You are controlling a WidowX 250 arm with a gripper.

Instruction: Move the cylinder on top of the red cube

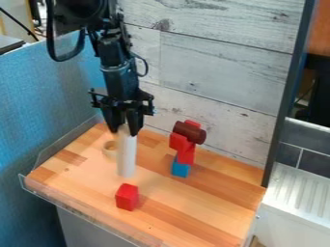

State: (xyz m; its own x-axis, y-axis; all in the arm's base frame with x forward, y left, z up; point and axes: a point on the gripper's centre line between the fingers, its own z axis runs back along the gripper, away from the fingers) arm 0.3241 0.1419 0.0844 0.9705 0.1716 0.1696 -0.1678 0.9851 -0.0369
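**Left of centre, the gripper point(125, 133) had the cylinder point(127, 157) by its top!**

And what a spot to be in: the white cylinder hung or stood upright, straight below the wrist, with the red cube point(127, 197) waiting on the near side. As far as the view told it, the gripper was clamped on the cylinder's upper end, one finger to each side, the long lower part bare beneath. Was the base off the table point(71, 176)? That could not be told from this angle, so the step in hand looked like the lift, or the first of the carry.

Nothing sat on the red cube, its top square to the play, and the cylinder was plainly not on it. The next move called for height first, enough for the base to clear the cube's top, then a short trip to the near side, then a slow, level descent to the middle of the cube. Only with the base flat did the release make sense; a tall piece on so small a perch could easily have tipped. Away to the right, the brown cylinder point(189, 132) lay across a stack with the blue cube point(180, 169) at its foot, and a ring point(109, 148) lay just behind the action. Neither looked likely to block that line!
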